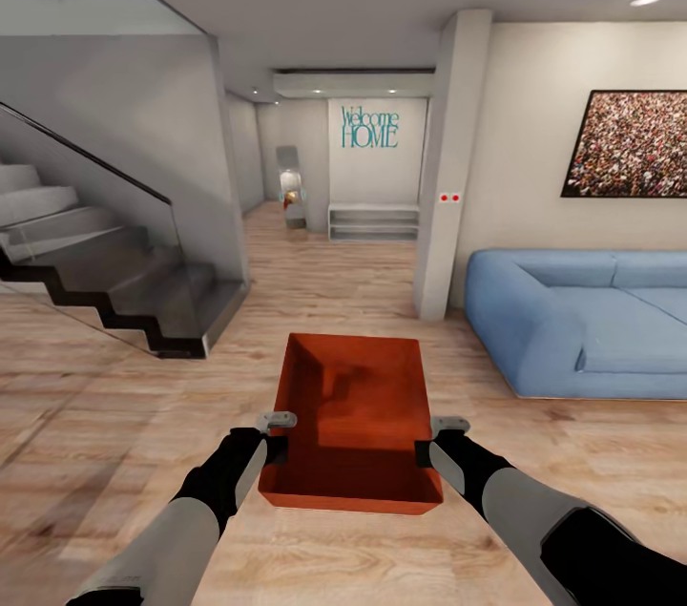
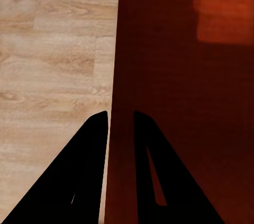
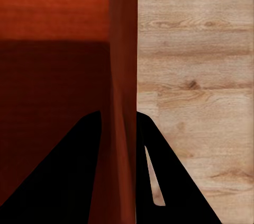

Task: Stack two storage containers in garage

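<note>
Holding 1 orange bin (image 1: 351,415) out in front of me w/ both arms, above the light wood floor (image 1: 114,415) of the living room. My left claw (image 1: 277,439) pinches the bin's left wall, my right claw (image 1: 427,444) pinches its right wall, approx opposite each other near the end closest to me. In each wrist view 1 finger sits inside the bin (image 2: 185,75) and 1 outside w/ the thin wall (image 3: 123,75) between them, so both claws are clamped on the bin, not spread.

Why held like this: a grip on 2 opposite walls keeps the open top level and stops it swinging while I roll. Bin looks empty inside.

Around me: blue sofa (image 1: 582,320) to the right, stairs (image 1: 105,272) to the left, a pillar (image 1: 448,167) and a hallway w/ a "Welcome HOME" sign (image 1: 369,126) ahead. No grey concrete anywhere, so I judge I'm not at the garage yet; this is the carry leg for bin no. 1. Can't say where the 2nd bin is.

Risk, my guess: clipping the pillar or stair edge w/ the bin on the way through.
</note>
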